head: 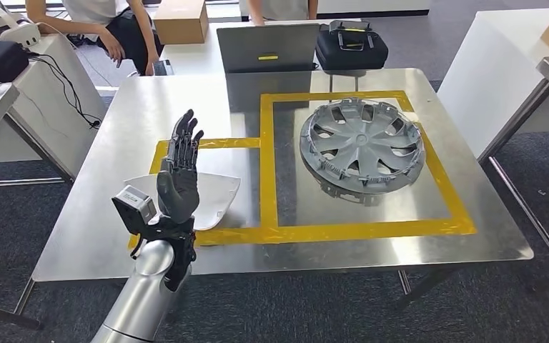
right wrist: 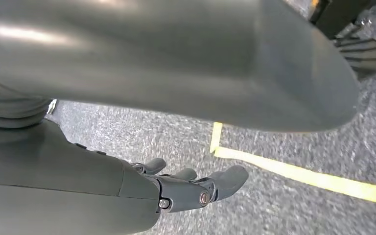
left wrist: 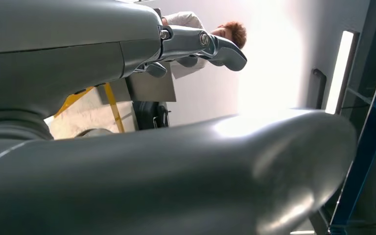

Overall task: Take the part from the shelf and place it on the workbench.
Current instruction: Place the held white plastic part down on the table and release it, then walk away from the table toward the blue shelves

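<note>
A flat white part [head: 218, 196] lies on the steel workbench [head: 100, 243], inside the small yellow-taped box. My left hand [head: 179, 171] stands upright just above the part's left side, fingers straight and spread, holding nothing. A grey wheel cover [head: 362, 146] rests inside the large taped square [head: 361, 230] to the right. The left wrist view looks past the left hand's fingers [left wrist: 203, 46] to a person at the back. My right hand [right wrist: 196, 188] hangs over the grey carpet with its fingers extended and nothing in them.
A laptop [head: 266, 47] and a black case [head: 351, 45] sit at the bench's far edge, with a cardboard box [head: 181, 20] behind. People [head: 125, 28] stand at the back. White tables [head: 500, 57] flank the bench. A yellow line [right wrist: 293, 171] crosses the floor.
</note>
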### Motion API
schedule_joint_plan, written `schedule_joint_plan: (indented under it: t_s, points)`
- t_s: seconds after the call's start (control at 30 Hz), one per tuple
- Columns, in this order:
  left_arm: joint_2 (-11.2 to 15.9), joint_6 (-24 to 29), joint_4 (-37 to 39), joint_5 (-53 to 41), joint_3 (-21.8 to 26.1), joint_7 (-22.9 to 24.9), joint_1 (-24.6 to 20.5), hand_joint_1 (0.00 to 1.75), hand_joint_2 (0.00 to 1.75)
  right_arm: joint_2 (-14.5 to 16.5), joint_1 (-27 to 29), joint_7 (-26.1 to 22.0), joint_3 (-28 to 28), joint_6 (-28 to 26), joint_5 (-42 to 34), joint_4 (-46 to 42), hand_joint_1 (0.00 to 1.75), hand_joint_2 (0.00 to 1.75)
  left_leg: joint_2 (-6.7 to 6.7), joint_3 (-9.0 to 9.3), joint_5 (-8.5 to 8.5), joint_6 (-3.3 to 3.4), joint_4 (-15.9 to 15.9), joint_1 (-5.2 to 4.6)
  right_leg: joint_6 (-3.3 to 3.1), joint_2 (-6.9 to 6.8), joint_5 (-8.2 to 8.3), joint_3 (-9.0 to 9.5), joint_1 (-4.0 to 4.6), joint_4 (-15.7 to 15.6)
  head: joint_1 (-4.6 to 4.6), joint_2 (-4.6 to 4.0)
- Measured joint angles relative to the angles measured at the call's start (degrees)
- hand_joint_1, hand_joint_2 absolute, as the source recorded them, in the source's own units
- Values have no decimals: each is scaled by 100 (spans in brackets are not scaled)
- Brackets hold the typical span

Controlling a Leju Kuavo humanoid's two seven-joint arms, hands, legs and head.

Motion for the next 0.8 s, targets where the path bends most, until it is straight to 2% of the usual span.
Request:
schedule_joint_plan:
  t_s: [0.03,0.1,0.13,0.17,0.2,0.23,0.3,0.33,0.37,0.43,0.47,0.5,0.53,0.6,0.63,0.67,0.7,0.73,0.77,0.8]
  points:
    - [3,0,-16,0,-1,0,19,0,0,-3,1,0,1,4,0,0,0,0,5,-80,-222,-37,216,11,-34,-11,52,-50,-10,-6,-9,0]
    - [9,-3,-35,0,-1,0,55,0,0,-9,3,0,1,9,1,-1,0,0,14,-293,-776,-101,943,29,-65,-22,151,-177,-9,0,-26,1]
    - [12,-12,-43,1,-1,0,76,0,0,-11,4,0,1,10,1,0,0,0,16,-365,-948,-119,1291,34,-65,-27,200,-245,-8,5,-29,2]
    - [18,-33,-57,4,-1,0,103,0,0,-12,5,0,1,13,2,-1,0,0,16,-360,-1001,-127,1494,36,-61,-31,245,-312,-6,11,-31,2]
    - [23,-67,-88,14,-1,0,134,0,0,-13,5,0,1,17,2,-1,0,0,17,-250,-943,-123,1484,37,-53,-35,285,-373,-5,19,-32,2]
    - [30,-106,-140,24,-1,0,163,0,0,-14,4,-2,1,22,2,0,0,0,17,-28,-817,-108,1243,37,-42,-37,320,-425,-5,27,-33,2]
    - [40,-179,-294,39,-4,0,207,0,0,-13,2,-13,1,27,1,0,0,0,16,573,-647,-51,403,24,-4,-38,381,-501,1,48,-33,2]
    - [46,-202,-389,38,-9,-2,235,0,0,-13,1,-30,1,27,0,1,0,0,15,788,-622,-15,70,12,26,-38,412,-520,3,50,-32,2]
    - [55,-221,-487,37,-17,-3,276,0,0,-12,0,-52,1,26,-2,1,0,0,13,903,-635,16,-127,-2,60,-37,445,-531,1,49,-35,2]
    - [80,-262,-710,34,-60,-7,406,0,0,-12,1,-92,1,27,-5,1,0,0,13,894,-595,89,-196,-21,136,-32,521,-537,-6,20,-39,1]
    - [90,-294,-820,35,-90,-7,474,0,0,-11,2,-101,1,27,-7,1,0,0,22,875,-553,132,-224,-14,169,-26,516,-549,-13,26,-42,1]
    - [97,-328,-930,38,-127,-7,539,0,0,-10,3,-103,1,30,-9,1,0,0,30,842,-496,187,-248,-5,197,-21,425,-584,-16,94,-32,1]
    - [100,-365,-1035,42,-168,-7,601,0,0,-9,2,-103,1,31,-11,1,0,0,39,795,-433,232,-274,9,219,-17,245,-651,-16,264,-18,1]
    - [101,-421,-1213,45,-244,-6,739,0,0,-5,-5,-109,1,33,-24,1,0,0,48,662,-317,284,-278,12,254,-17,-285,-867,-20,915,14,1]
    - [102,-445,-1288,46,-280,-5,815,0,0,-4,-7,-114,1,33,-33,1,0,0,52,583,-263,288,-272,8,268,-17,-472,-957,-18,1263,22,1]
    - [104,-462,-1349,46,-312,-5,888,0,0,-3,-7,-123,1,33,-44,1,0,0,55,501,-208,288,-262,4,277,-17,-540,-986,-17,1504,24,2]
    - [107,-474,-1399,46,-342,-4,951,0,0,-2,-7,-140,1,33,-55,1,0,0,56,418,-154,283,-249,2,277,-17,-477,-921,-17,1561,25,2]
    - [109,-482,-1441,46,-368,-4,1005,0,0,-1,-9,-161,1,33,-67,1,0,0,56,338,-103,273,-231,2,272,-17,-327,-755,-17,1414,26,2]
    - [110,-486,-1479,46,-389,-4,1051,0,0,-1,-14,-182,1,33,-79,1,0,0,54,263,-56,260,-209,2,259,-17,-168,-495,-16,1092,27,2]
    - [110,-491,-1517,46,-406,-4,1091,0,0,-2,-26,-198,1,32,-89,1,0,0,53,197,-13,239,-184,-2,237,-15,-115,-190,-10,661,29,2]
